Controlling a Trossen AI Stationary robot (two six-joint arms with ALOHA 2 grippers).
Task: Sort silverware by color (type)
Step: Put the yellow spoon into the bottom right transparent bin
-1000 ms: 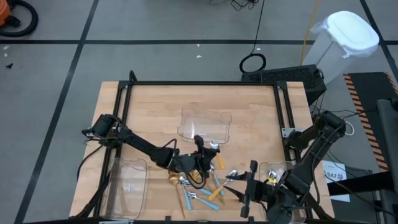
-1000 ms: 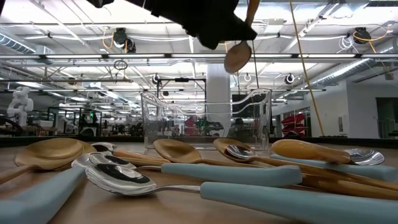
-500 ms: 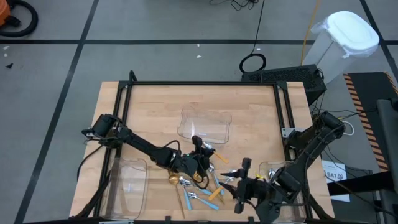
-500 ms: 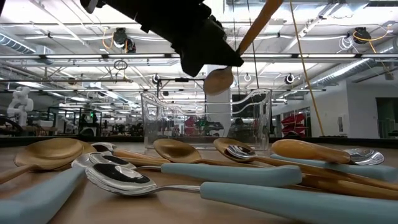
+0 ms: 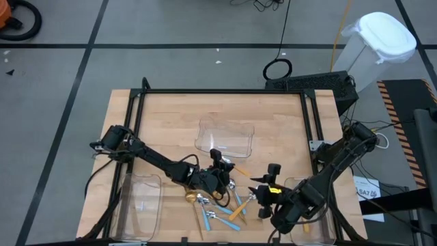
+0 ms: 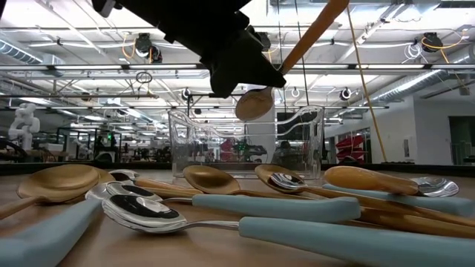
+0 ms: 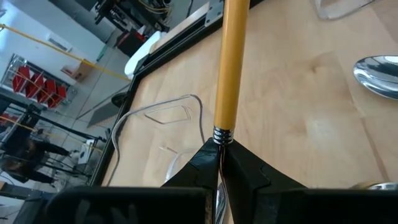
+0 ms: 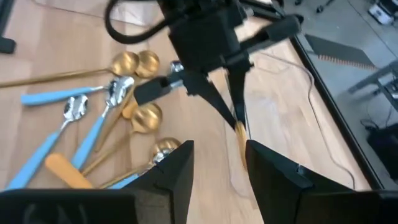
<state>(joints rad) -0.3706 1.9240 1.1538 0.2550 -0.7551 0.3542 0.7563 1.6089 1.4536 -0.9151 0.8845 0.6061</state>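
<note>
My left gripper is shut on a spoon with a silver bowl and an orange handle, held above the middle of the table. My right gripper stands open to its right, pointing at that spoon's handle end without touching it. Most of the other silverware lies in a loose pile on the wood near the front edge. It is made up of blue-handled spoons, gold spoons and an orange-handled one. My left gripper pinches the spoon between its two fingers at the silver neck, just below the collar of the orange handle. The spoon is lifted clear of the table. Its bowl hangs below the fingers and its handle slants up and away.
A clear tray stands just beyond the pile at the table's middle. A second one is at the near left and a third under my right arm. A black frame rims the table's far edge and sides.
My left gripper has tipped downward, and the held spoon has turned with it: its bowl has sunk and its handle now slants up. My right gripper has swung toward the table's far edge and the held spoon, turning as it went, and has stayed open.
</note>
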